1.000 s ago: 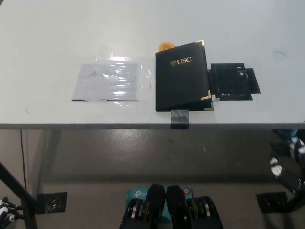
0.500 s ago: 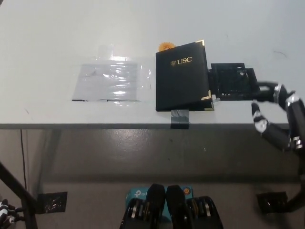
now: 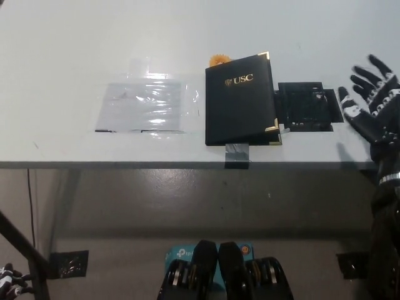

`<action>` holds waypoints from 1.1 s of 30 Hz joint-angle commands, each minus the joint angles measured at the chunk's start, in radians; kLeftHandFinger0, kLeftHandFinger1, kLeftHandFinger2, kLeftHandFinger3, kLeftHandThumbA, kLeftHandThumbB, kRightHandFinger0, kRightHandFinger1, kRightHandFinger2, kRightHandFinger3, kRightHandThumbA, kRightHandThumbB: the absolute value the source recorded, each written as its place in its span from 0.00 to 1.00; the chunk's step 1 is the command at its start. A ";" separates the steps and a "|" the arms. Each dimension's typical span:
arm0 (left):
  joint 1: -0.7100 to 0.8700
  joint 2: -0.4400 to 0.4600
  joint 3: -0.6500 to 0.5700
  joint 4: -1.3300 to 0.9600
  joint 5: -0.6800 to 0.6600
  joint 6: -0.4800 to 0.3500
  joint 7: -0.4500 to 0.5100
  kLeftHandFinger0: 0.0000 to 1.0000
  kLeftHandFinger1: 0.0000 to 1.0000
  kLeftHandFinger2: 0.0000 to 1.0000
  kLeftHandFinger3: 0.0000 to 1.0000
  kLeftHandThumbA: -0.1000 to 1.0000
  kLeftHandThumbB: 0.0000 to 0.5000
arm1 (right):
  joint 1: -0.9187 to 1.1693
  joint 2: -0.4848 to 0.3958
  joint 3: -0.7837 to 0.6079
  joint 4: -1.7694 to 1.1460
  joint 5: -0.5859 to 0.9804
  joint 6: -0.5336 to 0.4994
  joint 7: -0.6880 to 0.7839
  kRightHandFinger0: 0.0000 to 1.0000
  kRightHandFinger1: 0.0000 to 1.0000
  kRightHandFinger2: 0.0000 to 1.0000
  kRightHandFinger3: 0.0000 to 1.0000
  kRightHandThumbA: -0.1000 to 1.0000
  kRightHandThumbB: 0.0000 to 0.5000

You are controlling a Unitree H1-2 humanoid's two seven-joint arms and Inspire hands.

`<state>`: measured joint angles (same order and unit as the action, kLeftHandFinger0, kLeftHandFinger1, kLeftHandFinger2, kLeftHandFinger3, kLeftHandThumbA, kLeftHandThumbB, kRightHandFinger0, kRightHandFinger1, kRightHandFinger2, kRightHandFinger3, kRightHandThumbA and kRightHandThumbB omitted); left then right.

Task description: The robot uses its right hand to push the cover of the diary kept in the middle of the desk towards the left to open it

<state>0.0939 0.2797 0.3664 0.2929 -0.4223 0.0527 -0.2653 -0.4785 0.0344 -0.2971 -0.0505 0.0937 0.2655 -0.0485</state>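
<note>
Hovering open, right hand (image 3: 374, 103) right of closed diary (image 3: 240, 100).

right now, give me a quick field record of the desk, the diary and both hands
desk: white, seen from above
diary: black, gold USC lettering, closed, near the front edge
tape: grey strip at the diary's bottom edge
black patch: on the desk, right of the diary
clear sheet: left of the diary
right hand: open, right of the patch, not touching the diary
left hand: lower left, below the desk, barely visible
</note>
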 commanded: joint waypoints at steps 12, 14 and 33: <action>-0.004 0.008 0.001 -0.018 -0.013 -0.018 -0.018 0.43 0.51 0.27 0.34 0.33 1.00 | -0.194 0.182 -0.248 0.183 0.324 0.094 -0.170 1.00 1.00 1.00 1.00 0.89 0.21; -0.003 0.009 0.000 -0.020 -0.012 -0.014 -0.016 0.43 0.52 0.27 0.34 0.33 1.00 | -0.196 0.192 -0.245 0.201 0.329 0.089 -0.180 1.00 1.00 1.00 1.00 0.90 0.19; -0.007 0.014 -0.027 -0.020 -0.007 -0.034 -0.030 0.42 0.53 0.29 0.34 0.34 1.00 | -0.149 0.226 -0.189 0.519 0.386 -0.146 -0.060 1.00 1.00 1.00 1.00 0.75 0.18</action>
<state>0.0920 0.2708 0.3373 0.2897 -0.4208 0.0487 -0.2694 -0.6270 0.2525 -0.5099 0.4327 0.4385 0.2081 -0.1707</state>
